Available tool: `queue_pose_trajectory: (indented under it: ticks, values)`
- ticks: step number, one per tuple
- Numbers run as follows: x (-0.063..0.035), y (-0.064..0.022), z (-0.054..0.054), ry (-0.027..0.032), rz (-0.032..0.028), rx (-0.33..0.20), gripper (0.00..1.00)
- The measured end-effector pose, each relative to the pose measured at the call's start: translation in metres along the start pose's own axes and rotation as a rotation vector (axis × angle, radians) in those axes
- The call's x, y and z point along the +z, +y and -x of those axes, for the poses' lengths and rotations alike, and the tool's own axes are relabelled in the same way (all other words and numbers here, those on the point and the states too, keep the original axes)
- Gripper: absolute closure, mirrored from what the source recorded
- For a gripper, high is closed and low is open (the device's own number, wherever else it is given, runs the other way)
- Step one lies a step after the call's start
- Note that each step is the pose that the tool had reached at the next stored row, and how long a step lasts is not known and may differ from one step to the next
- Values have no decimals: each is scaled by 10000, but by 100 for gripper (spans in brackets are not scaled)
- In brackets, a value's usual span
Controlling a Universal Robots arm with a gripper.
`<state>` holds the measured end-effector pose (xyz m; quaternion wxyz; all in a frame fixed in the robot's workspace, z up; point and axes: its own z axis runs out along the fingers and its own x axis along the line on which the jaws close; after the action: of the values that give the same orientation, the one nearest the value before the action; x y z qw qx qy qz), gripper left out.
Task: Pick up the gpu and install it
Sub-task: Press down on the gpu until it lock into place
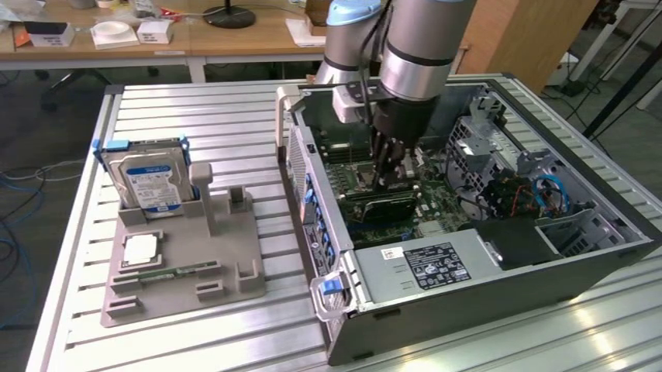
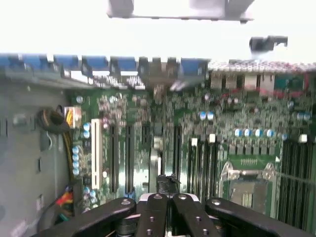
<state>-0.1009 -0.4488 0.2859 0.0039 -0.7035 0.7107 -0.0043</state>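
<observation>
In the exterior view, nearest the camera, a grey plastic parts holder lies on the slatted aluminium table, carrying a slim green memory stick and a small square silver processor chip. Behind them, a boxy silver hard drive with a blue-white label stands upright in the holder.

To the exterior view's right sits the open dark-grey computer case, lying on its side, with a silver power supply box at its near end. Farther in, the thin dark rectangular gpu stands on edge on the green motherboard, directly under the black robot gripper.

The gripper reaches down into the case from the grey arm; its fingers are drawn together, their tips at the card's upper edge.

In the wrist view, the black fingers meet over the motherboard's long black expansion slots.
</observation>
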Motion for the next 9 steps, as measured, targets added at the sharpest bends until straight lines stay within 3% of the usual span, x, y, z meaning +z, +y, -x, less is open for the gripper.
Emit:
queue_pose_trajectory:
  ticks: [4,5,9]
  values:
    - [-5,161,-2,0,-15,0,89]
    - [-5,172,-1,0,29,1,89]
    - [-5,177,-2,8,755,4,89]
